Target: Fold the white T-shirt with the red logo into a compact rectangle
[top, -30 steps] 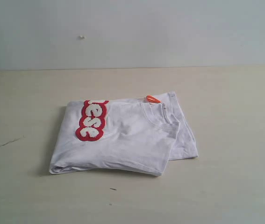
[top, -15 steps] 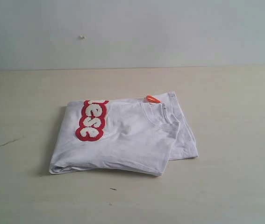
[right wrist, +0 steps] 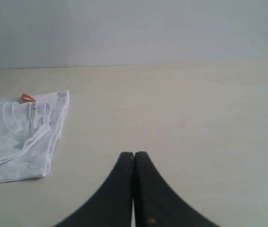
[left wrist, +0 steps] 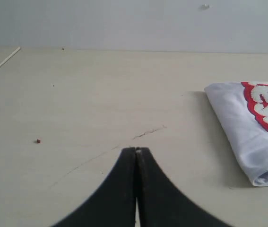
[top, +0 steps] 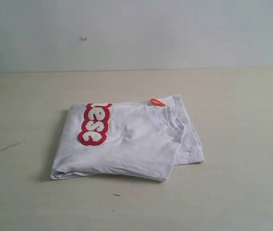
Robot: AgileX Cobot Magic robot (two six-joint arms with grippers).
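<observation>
The shirt (top: 126,144) lies folded on the table (top: 242,106), red logo (top: 95,124) at its 10 o'clock. The job looks nearly done; one layer pokes out at 3 o'clock. The left claw (left wrist: 136,150) and right claw (right wrist: 134,153) are pinched closed, empty.

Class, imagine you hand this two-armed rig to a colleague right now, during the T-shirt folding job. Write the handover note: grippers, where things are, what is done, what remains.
Left gripper: shut, empty, over the bare table, apart from the shirt's logo end.
Right gripper: shut, empty, apart from the collar end.
White T-shirt: mid-table, folded into a rough rectangle. The red logo is partly showing on top, and the orange neck tag is at the collar.
Done: the folds appear made.
Left: a lower layer juts out past the top layer on the collar side. Probably square that edge; otherwise it looks finished.
</observation>
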